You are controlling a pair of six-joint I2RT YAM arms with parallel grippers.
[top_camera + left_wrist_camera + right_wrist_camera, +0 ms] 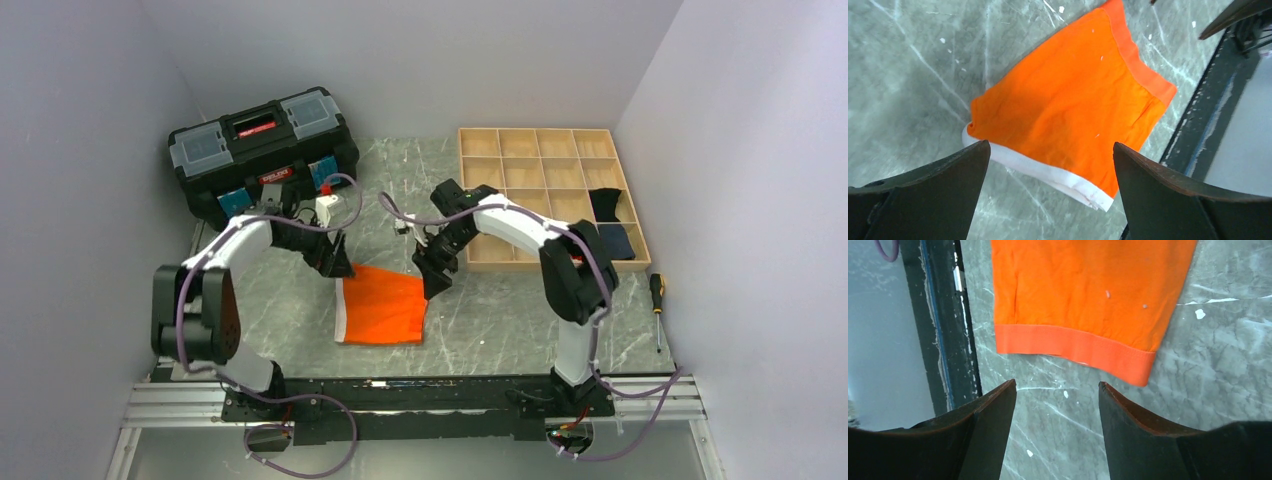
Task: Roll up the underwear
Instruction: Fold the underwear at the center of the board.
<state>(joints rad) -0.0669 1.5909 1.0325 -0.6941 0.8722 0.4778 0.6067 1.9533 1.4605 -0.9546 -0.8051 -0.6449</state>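
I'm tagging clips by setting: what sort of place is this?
Probably a robot test cell, not a home: plain walls box in the table, the left arm and right arm are mounted on a rail, and a toolbox and wooden tray sit at the back.

underwear (1088, 290) cropped in right wrist view, far-left corner behind left tool (340, 266)

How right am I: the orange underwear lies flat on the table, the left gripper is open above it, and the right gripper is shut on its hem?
One thing is wrong: the right gripper is open, holding nothing, short of the hem of the underwear, as the right wrist view shows. The rest holds.
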